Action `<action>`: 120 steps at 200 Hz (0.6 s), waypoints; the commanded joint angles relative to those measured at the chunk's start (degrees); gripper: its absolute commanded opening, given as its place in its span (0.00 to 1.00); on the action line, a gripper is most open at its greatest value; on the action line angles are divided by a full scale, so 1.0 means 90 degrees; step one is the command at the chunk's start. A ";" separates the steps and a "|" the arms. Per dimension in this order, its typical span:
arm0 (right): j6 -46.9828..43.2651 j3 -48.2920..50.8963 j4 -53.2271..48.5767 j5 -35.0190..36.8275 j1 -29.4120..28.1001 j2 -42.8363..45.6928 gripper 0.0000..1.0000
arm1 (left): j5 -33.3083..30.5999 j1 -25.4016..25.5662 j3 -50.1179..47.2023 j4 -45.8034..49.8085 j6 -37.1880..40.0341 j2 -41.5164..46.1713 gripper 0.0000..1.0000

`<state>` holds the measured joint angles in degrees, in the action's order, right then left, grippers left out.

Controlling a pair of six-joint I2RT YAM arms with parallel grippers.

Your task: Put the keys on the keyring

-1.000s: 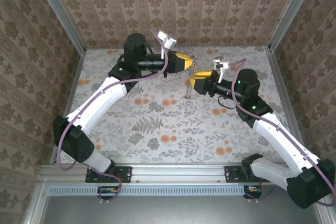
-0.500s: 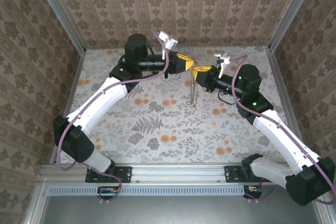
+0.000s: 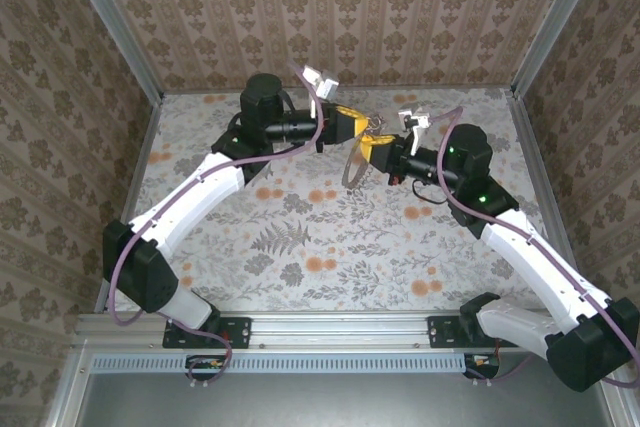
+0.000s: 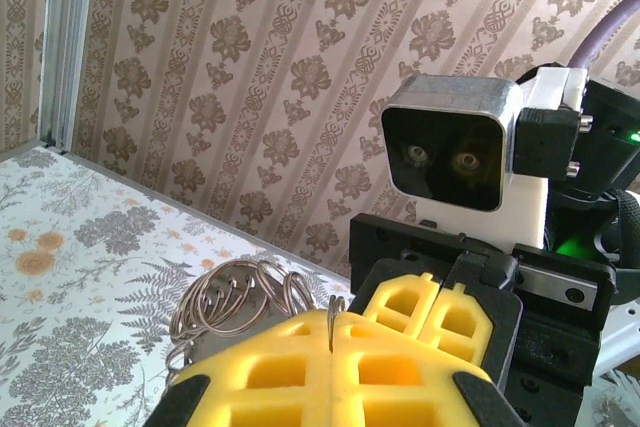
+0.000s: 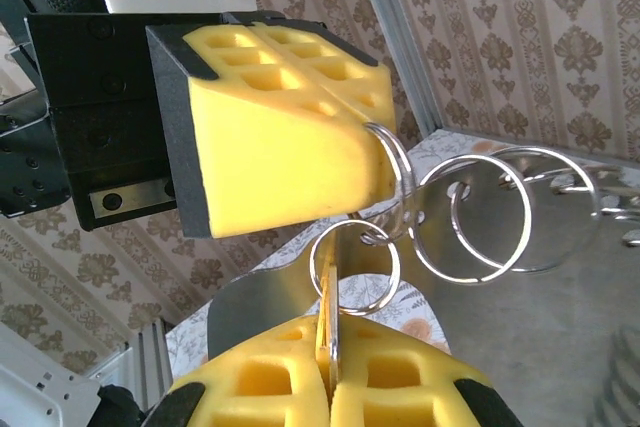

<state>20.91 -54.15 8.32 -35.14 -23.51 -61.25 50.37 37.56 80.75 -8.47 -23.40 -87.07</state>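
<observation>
right claw (image 3: 368,148) just snapped closed at 12 o'clock, pinching the key (image 5: 328,307); left claw (image 3: 362,127) pinches the keyring (image 5: 480,209); threading looks ready.

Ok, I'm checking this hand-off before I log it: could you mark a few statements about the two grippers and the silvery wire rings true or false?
1. The left gripper and the right gripper are both shut. True.
2. The silvery wire rings lie flat on the flower-print table. False: they dangle from the raised grippers.
3. The right gripper pinches a thin flat metal piece edge-on. True.
4. The grippers sit at opposite table edges. False: they meet almost tip to tip.
</observation>
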 commanded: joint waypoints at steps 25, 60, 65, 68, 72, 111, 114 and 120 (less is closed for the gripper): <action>0.0059 -0.0276 0.0096 -0.0215 -0.0201 -0.0321 0.00 | -0.0332 0.0040 -0.0128 -0.0899 -0.0334 0.0343 0.00; 0.0078 -0.0193 -0.0179 0.0013 -0.0080 -0.0012 0.35 | -0.0704 0.0065 -0.0324 -0.1136 -0.0533 0.0429 0.00; 0.0110 -0.0161 -0.0189 0.0041 -0.0032 0.0070 0.38 | -0.0760 0.0061 -0.0340 -0.1164 -0.0566 0.0440 0.00; 0.0146 -0.0142 -0.0199 0.0060 0.0002 0.0131 0.39 | -0.0794 0.0064 -0.0353 -0.1178 -0.0586 0.0440 0.00; 0.0182 -0.0125 -0.0209 0.0074 0.0053 0.0210 0.40 | -0.0836 0.0065 -0.0374 -0.1208 -0.0615 0.0443 0.00; 0.0805 0.0022 0.0041 0.0141 0.0557 0.0813 0.42 | -0.0935 0.0065 -0.0471 -0.1508 -0.0936 0.0405 0.00; 0.0896 0.0021 0.0106 0.0151 0.0579 0.0819 0.42 | -0.0944 0.0060 -0.0480 -0.1528 -0.0965 0.0405 0.00; 0.1077 0.0004 0.0261 0.0153 0.0621 0.0801 0.42 | -0.0954 0.0060 -0.0500 -0.1585 -0.1014 0.0387 0.00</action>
<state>24.82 -54.76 7.25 -34.72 -19.44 -55.70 43.27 37.91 76.84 -17.02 -29.41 -85.49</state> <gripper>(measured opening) 0.415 0.046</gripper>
